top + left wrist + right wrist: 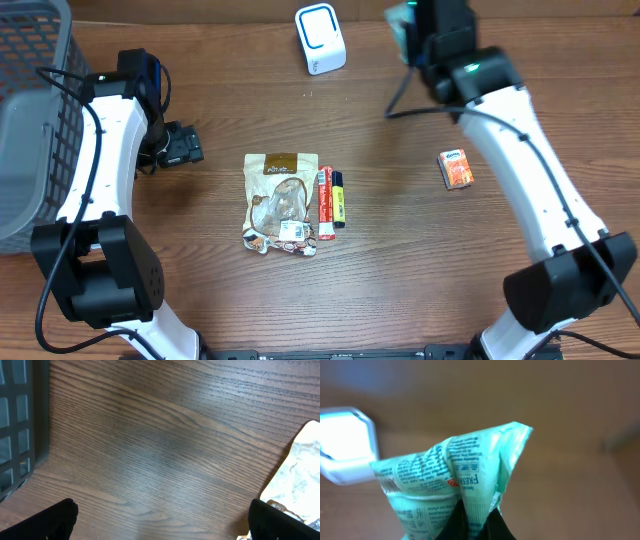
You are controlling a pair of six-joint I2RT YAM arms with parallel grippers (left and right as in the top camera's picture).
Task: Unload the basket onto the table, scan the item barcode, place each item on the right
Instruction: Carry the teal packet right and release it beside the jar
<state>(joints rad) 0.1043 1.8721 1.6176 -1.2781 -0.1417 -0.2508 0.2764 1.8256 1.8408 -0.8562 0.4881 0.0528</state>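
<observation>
One crumpled mint-green packet (pixel 455 475), finely printed, sits pinched in the right tool (pixel 476 522); left tool (pixel 162 520) gapes.

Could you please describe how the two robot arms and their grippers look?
Both the left arm and the right arm have white, rounded links with bulky black joints and bases. Thin black cables run along them. A small green light glows near the right wrist. The left gripper and the right gripper are black, with dark fingers.

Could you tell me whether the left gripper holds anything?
No, the left gripper is open, with only table showing between its jaws.
</observation>
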